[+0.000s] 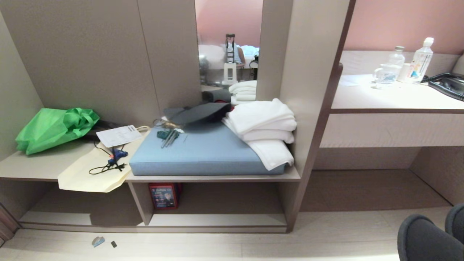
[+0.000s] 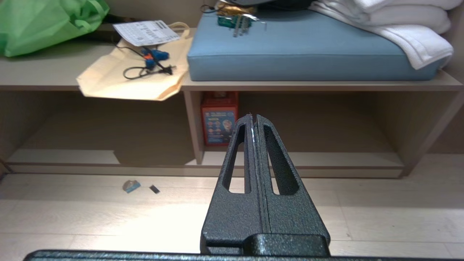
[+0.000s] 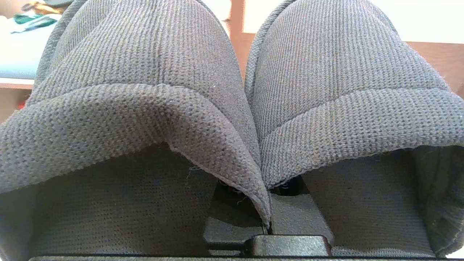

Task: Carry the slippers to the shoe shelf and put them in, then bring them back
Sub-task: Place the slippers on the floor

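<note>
The slippers [image 1: 427, 237], two dark grey fabric ones, show their rounded toes at the head view's bottom right corner, above the floor. In the right wrist view the slippers [image 3: 145, 72] fill the picture side by side, toes pointing away. My right gripper [image 3: 267, 224] is shut on their two inner edges, pinched together; its fingertips are hidden under the fabric. The shoe shelf [image 1: 224, 219] is the low cubby with a pale bottom board, ahead and to the left of the slippers. My left gripper [image 2: 253, 116] is shut and holds nothing, pointing at the shoe shelf [image 2: 308, 159] from above the floor.
A red box [image 1: 164, 195] stands in the cubby against its divider. Above it lie a blue cushion [image 1: 203, 154], white towels [image 1: 268, 127], a cream bag [image 1: 90, 174] and a green bag [image 1: 50, 128]. A desk counter [image 1: 395, 98] with bottles is at the right. Small scraps [image 1: 98, 241] lie on the floor.
</note>
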`<state>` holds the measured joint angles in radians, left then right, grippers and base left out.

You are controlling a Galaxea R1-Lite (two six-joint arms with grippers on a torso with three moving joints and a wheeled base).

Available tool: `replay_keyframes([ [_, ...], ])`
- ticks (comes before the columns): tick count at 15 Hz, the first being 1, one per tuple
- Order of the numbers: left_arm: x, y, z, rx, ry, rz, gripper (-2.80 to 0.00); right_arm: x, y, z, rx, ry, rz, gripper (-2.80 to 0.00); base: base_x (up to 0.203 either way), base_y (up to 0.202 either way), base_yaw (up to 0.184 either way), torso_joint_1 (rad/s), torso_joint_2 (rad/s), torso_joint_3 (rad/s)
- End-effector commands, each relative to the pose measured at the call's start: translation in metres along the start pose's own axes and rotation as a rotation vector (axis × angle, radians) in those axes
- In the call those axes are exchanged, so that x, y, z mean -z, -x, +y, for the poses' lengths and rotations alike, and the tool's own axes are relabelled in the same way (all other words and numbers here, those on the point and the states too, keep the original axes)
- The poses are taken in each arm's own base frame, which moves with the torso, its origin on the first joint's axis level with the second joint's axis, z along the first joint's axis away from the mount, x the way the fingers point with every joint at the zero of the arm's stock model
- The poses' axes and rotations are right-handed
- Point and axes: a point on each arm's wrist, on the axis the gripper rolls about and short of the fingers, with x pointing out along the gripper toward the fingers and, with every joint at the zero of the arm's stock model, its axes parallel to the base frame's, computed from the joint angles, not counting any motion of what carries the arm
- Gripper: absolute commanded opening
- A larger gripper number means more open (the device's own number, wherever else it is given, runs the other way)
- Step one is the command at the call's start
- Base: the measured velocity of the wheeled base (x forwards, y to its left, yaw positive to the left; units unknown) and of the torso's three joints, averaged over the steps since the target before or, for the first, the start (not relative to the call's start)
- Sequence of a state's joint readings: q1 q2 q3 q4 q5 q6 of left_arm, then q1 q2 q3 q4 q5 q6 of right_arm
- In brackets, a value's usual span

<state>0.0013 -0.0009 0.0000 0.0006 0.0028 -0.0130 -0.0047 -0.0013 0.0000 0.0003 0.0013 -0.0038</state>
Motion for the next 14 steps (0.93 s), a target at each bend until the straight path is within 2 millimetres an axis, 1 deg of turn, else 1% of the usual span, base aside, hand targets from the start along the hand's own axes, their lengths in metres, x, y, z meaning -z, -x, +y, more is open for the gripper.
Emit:
replay_keyframes([
  [1, 0.0001, -0.0001, 0.0000, -0.001, 0.001, 0.002, -2.80, 0.0000, 0.0000, 0.0000, 0.000, 0.001, -0.001, -2.80, 0.000, -0.197, -0.001, -0.001, 0.00, 0.004],
  [14, 0.0000, -0.0001, 0.0000, -0.001, 0.001, 0.001, -2.80, 0.0000, 0.0000, 0.0000, -0.002, 0.001, -0.001, -2.80, 0.000, -0.195, 0.002, 0.003, 0.00, 0.002],
])
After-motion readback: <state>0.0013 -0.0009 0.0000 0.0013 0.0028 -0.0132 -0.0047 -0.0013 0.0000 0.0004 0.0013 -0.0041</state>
